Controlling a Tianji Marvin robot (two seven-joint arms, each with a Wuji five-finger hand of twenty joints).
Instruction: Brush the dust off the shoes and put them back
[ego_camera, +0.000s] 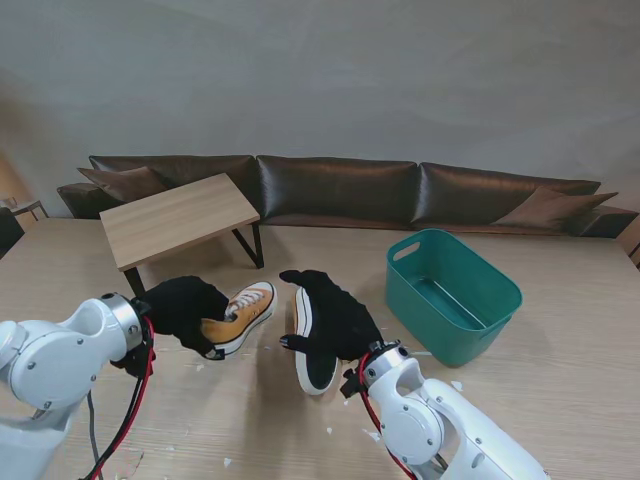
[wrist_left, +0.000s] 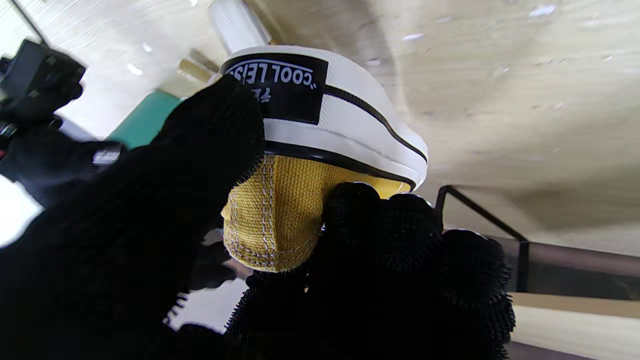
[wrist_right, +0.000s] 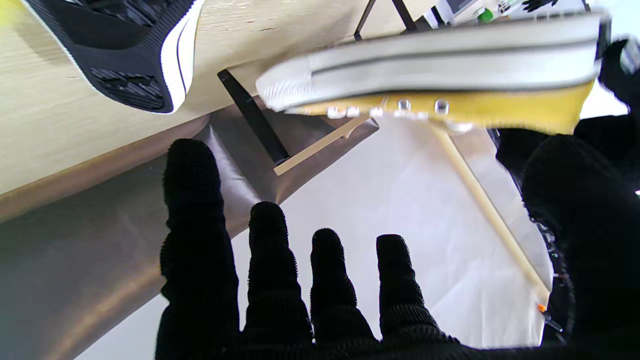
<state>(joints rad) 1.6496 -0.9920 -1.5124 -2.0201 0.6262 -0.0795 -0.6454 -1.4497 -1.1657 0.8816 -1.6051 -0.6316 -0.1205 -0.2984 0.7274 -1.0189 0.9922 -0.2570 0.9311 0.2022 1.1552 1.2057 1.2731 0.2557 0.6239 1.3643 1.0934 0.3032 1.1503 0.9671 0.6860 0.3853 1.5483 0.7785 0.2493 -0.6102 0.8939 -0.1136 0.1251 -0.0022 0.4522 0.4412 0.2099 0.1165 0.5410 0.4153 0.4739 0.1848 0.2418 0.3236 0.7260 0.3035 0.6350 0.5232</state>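
**Left robot hand gripping yellow shoe, right robot hand spread and empty**

Bin (ego_camera: 455, 293): teal plastic tub, rounded rectangular shape, cut-out handle on the left end wall, sitting on the counter (ego_camera: 560, 350) to the right. The part of its inside that shows looks bare, smooth floor.

Yellow shoe (ego_camera: 243, 314): canvas sneaker, woven yellow upper with white stitching, white rubber sole with a black stripe, white laces. In the left wrist view a black heel patch with white lettering shows on the sole edge. The left robot hand (ego_camera: 185, 312), in a black knobbly glove, is clamped around the heel end, thumb on one side and fingers on the other. Toe points away from me; whether it touches the counter I cannot tell.

Second shoe (ego_camera: 313, 350): lies just right of the first one, turned sole up, black ribbed tread with a white rim.

Right robot hand (ego_camera: 335, 315): same black glove, hovers over the second shoe, fingers (wrist_right: 330, 270) apart and extended, holding nothing. Contact with the sole can't be confirmed from any view.

Counter is pale wood grain, scattered with small white specks. Behind it, a small wooden table (ego_camera: 178, 218) with black metal legs and a dark brown leather sofa (ego_camera: 340, 190) with cushions.
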